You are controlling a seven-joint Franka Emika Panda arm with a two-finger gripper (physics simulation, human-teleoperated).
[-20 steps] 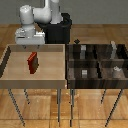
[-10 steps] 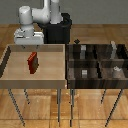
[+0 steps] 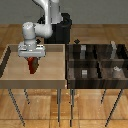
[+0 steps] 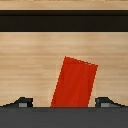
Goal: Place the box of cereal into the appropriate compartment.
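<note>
A white Franka arm reaches down over a light wooden tray point(image 3: 10, 75), its gripper point(image 3: 33, 58) hanging directly above a small red box of cereal point(image 3: 33, 65) that stands on the tray floor. The box sits right beneath the gripper and is turned slightly, so its top edge is not square to the fingers. In the wrist view the box of cereal point(image 4: 75, 82) fills the space between two dark fingertips point(image 4: 21, 102) that appear at either side, each with a clear strip of wood showing between it and the box, so the jaws are spread wide and nothing is gripped yet. That straddling pose suggests the arm is lined up for a pinch across the box's flat faces, the narrowest way to hold it. Off to the gripper's side, toward the exterior view's right and well apart from it, stands a dark compartment organizer point(image 3: 97, 62) with several cells, some holding small pale items too blurred to identify. Which cell suits the cereal cannot be judged from here. The box's turn may matter, since closing on it could twist or tip it.
</note>
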